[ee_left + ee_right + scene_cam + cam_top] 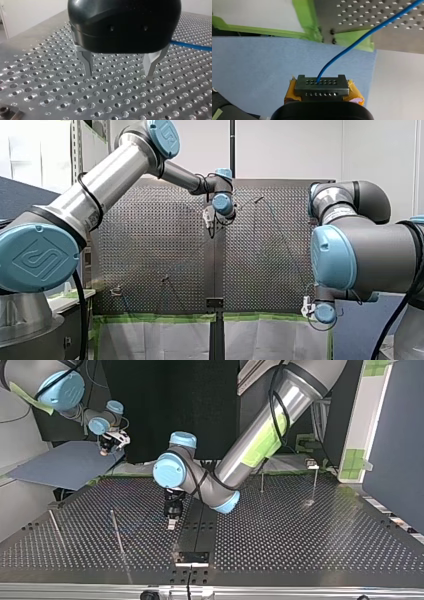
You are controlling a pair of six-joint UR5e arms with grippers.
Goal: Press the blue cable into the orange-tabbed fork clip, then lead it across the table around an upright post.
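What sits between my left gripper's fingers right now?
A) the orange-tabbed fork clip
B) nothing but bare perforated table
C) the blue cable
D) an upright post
B: the left wrist view shows my left gripper open over bare perforated table, with the blue cable lying off to its side, outside the fingers; my right gripper is shut on the cable's end block.

I count two silver-and-blue robot arms, the left arm (260,435) and the right arm (65,390). There are two two-fingered claws, the left arm's black claw (120,72) and the right arm's yellow-padded claw (322,88). There is one perforated metal worktop (300,530). The top view shows four thin upright metal posts (118,532). There is one thin blue cable (190,45) and two flat blue-grey boards (65,465).
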